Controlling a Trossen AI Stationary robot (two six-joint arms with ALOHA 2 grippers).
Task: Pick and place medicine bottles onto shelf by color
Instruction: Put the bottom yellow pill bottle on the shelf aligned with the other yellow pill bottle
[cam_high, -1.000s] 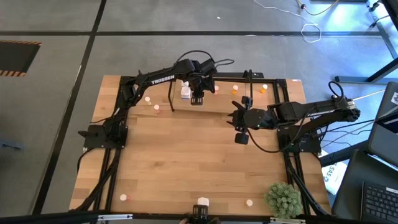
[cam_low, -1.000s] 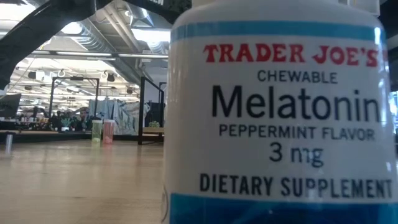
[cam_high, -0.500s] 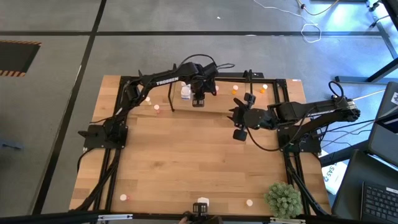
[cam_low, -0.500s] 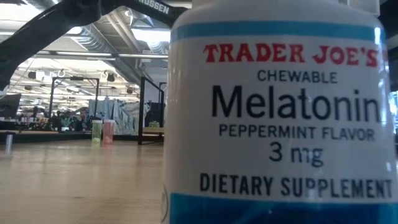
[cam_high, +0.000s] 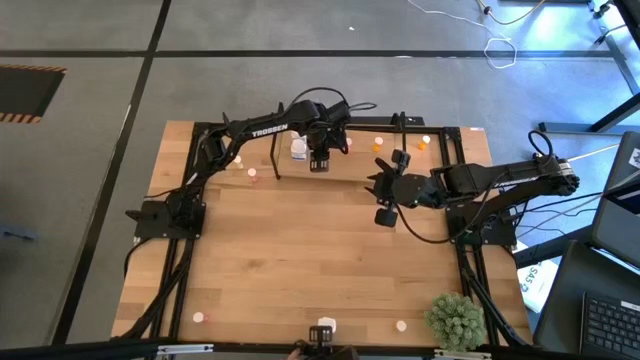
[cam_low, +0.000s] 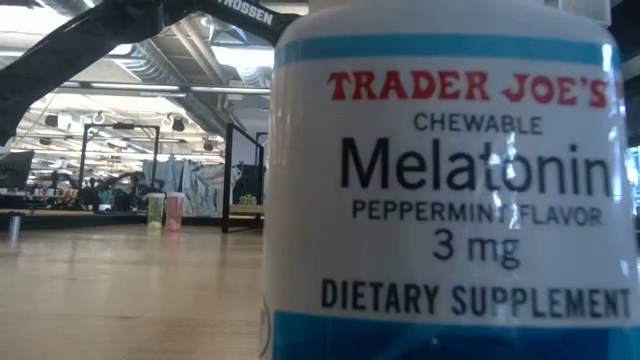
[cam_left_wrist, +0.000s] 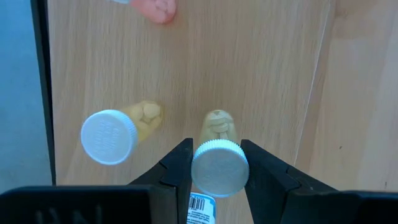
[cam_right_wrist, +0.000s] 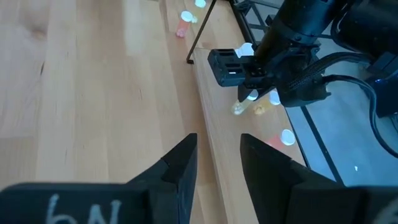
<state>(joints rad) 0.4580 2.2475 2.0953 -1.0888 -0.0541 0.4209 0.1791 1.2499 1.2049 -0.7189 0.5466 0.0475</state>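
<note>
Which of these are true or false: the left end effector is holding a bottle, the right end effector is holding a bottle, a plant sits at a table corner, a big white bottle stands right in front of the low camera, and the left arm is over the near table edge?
1. The left end effector grips a small cream bottle. True.
2. The right end effector holds a bottle. False: nothing sits between its fingers, only bare table.
3. A green plant sits at a near corner of the table. True.
4. A white melatonin bottle fills the low view. True.
5. The left arm works over the near table edge. False: it reaches the far side, at the shelf.
</note>
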